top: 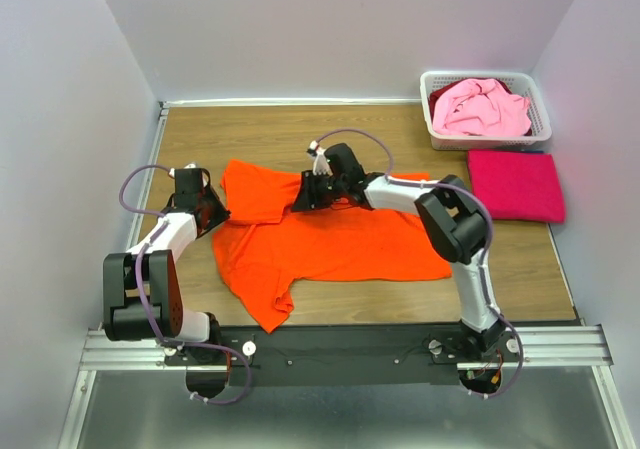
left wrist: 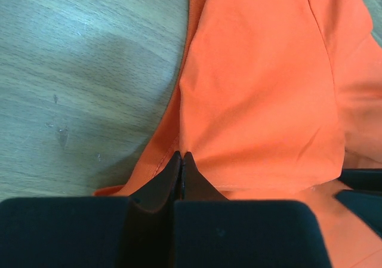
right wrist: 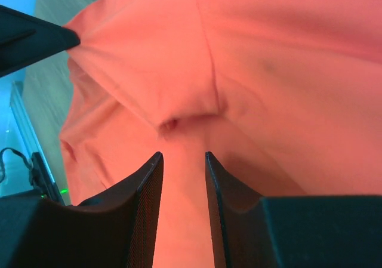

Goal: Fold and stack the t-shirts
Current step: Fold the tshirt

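Wood table (top: 300, 129), orange t-shirt (top: 340, 244) — left gripper (left wrist: 181, 160) pinching

A robotics lab test cell, as I see it from my remote station: a wood-grain table (top: 250, 134) boxed in by bare white walls (top: 340, 29), with a left arm (top: 160, 244) and a right arm (top: 455, 224) bolted to an aluminium rail (top: 565, 344) at its near edge, purple cables (top: 352, 132) looping off them. The only homely items are an orange t-shirt (top: 330, 244), a folded magenta-red t-shirt (top: 515, 184) and a white basket (top: 480, 142) of cloths.
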